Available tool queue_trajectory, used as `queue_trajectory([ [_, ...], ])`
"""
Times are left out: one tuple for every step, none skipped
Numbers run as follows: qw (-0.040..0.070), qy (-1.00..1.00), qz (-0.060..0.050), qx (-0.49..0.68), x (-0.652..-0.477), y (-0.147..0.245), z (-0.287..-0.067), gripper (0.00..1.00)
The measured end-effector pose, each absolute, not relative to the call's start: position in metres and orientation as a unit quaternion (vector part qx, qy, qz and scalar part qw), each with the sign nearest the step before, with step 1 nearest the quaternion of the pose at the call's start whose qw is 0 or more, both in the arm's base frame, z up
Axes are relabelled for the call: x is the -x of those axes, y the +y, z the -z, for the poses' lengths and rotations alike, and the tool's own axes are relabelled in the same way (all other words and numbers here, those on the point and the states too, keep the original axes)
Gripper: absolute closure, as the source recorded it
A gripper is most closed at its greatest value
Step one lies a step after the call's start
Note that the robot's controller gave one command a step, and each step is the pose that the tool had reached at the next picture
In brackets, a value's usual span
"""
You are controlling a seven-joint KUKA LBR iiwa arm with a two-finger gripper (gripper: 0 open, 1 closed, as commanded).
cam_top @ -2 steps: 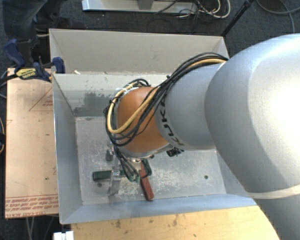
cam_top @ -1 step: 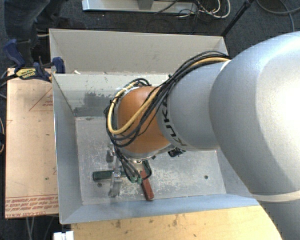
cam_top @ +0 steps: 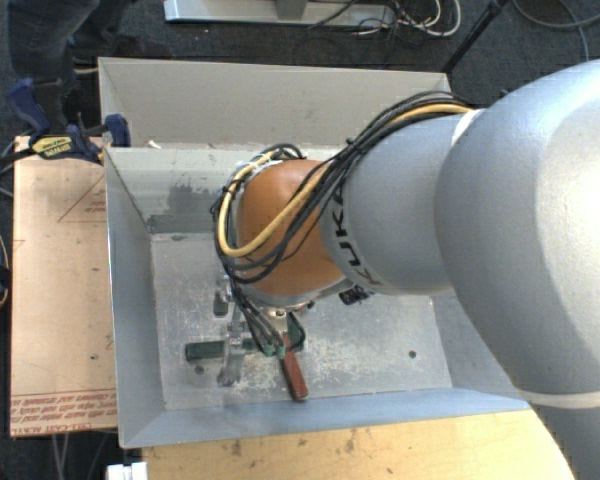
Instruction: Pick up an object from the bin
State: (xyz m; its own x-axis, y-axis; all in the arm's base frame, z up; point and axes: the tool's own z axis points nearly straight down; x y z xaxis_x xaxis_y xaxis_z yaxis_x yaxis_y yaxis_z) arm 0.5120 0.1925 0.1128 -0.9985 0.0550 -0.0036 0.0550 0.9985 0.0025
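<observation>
- Camera view looks down into a grey metal bin (cam_top: 130, 298) with slanted walls and a flat, scratched floor.
- Two small loose things lie on the floor, both close to the near wall.
- One is a short dark green flat bar (cam_top: 205, 350). It lies flat, left of the middle, and points left and right.
- The other is a thin red-brown stick (cam_top: 295, 376). It lies a little to the right of the bar, and its low end points at the near wall.
- The big grey robot arm (cam_top: 430, 208) comes in from the right and covers much of the far right part of the bin.
- A round orange cover (cam_top: 280, 228) sits on the arm's wrist, with black and yellow cables (cam_top: 242, 238) looped over it.
- The silver gripper (cam_top: 245, 353) hangs under the orange cover, low over the near part of the floor.
- It sits between the two things, with the bar's right end just beside it on the left and the stick's top end just beside it on the right.
- The orange cover hides the top of the gripper, so I cannot tell if it is open or closed.
- I cannot tell if it has hold of the bar or the stick, or only touches them.
</observation>
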Motion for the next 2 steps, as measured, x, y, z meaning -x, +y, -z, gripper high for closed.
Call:
queue_trajectory([
  [-0.002, 1.000, 0.000, -0.023, -0.512, 0.174, -0.067, 0.00],
  [0.000, 0.994, -0.001, -0.105, -0.513, 0.184, -0.070, 1.00],
])
